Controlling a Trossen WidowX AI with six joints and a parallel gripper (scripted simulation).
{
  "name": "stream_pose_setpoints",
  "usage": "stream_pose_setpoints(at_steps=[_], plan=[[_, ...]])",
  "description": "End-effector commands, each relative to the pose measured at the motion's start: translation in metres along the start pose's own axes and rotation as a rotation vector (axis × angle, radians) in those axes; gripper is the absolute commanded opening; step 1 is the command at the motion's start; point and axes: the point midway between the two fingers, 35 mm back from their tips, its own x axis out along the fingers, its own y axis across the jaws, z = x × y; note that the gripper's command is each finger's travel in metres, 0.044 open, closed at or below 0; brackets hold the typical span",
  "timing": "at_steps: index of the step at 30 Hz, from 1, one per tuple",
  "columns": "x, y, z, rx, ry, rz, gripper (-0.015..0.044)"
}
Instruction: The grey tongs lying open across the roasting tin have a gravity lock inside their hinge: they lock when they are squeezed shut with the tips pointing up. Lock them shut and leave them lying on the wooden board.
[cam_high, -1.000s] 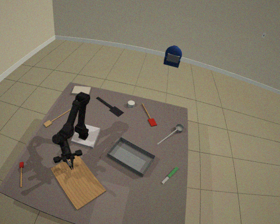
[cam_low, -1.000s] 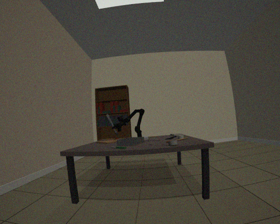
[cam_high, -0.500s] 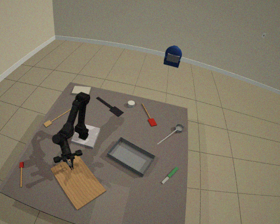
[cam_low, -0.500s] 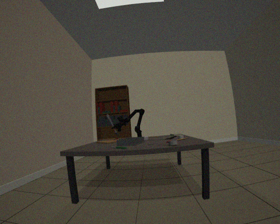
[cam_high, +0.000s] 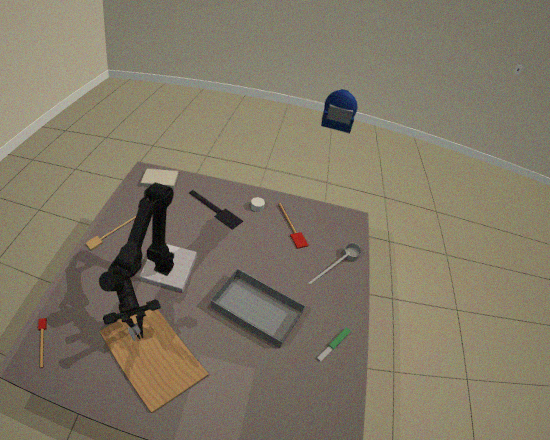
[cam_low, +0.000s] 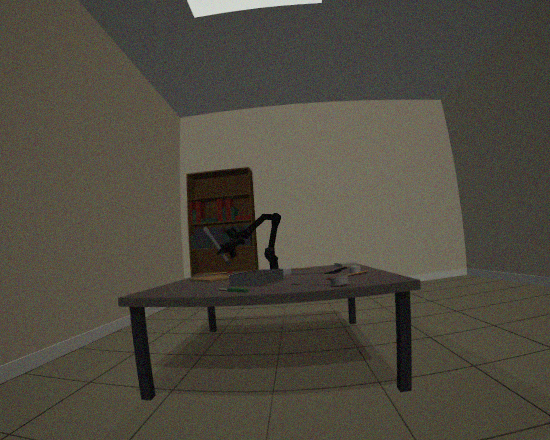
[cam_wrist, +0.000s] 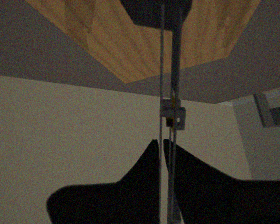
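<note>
The grey tongs (cam_high: 133, 332) (cam_low: 213, 238) (cam_wrist: 176, 65) are held in the air above the wooden board (cam_high: 165, 372) (cam_wrist: 115, 55), tilted, with the longer part rising up and left from the fingers in the exterior view. Their two arms look nearly parallel and close together in the wrist view. A dark wide part sits at the top of that view; which end it is, and whether the lock is engaged, I cannot tell. My gripper (cam_high: 140, 336) (cam_low: 223, 251) (cam_wrist: 160, 144) is shut on the tongs, near the board's far left end in the top view.
The roasting tin (cam_high: 247, 327) (cam_low: 255, 278) stands right of the board with no tongs across it. A green-handled knife (cam_high: 340, 338) lies right of it. A red-headed tool (cam_high: 42, 345) lies left of the board. A white slab (cam_high: 186, 265) is by the arm's base.
</note>
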Motion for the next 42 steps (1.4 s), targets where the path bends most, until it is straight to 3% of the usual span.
stream_pose_setpoints(at_steps=[1, 42], plan=[[0.006, 0.004, -0.007, 0.009, -0.051, 0.008, -0.0150], [0.029, 0.001, -0.013, 0.035, -0.741, 0.033, -0.0150]])
